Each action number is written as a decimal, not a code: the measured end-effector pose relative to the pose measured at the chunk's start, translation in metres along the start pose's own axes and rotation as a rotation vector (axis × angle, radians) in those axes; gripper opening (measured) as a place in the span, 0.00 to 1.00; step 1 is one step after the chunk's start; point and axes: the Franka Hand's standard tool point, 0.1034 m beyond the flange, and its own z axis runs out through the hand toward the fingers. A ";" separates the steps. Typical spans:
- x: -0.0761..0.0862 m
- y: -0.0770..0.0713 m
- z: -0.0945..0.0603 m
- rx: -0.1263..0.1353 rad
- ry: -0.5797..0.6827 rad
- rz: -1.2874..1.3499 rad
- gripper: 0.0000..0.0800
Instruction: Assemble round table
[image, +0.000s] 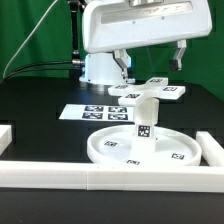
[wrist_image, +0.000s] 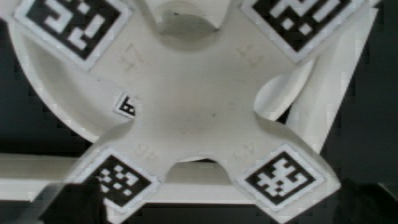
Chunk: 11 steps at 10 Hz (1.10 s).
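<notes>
Black table (image: 40, 95); cross-shaped piece (image: 150, 92) hiding leg (image: 143, 120) top

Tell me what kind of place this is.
Probably a robotics lab test bench: a green curtain behind, a black table fenced by white border rails, and the marker board beside a tagged round disc.

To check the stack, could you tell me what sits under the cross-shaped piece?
The cross-shaped piece lies over the upright leg, which stands on the round disc. The joint between them is hidden.
</notes>
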 end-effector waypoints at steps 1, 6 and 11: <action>0.000 0.002 0.000 -0.003 -0.002 -0.062 0.81; -0.004 0.011 0.000 -0.012 -0.011 -0.343 0.81; -0.008 0.024 0.000 -0.031 -0.035 -0.632 0.81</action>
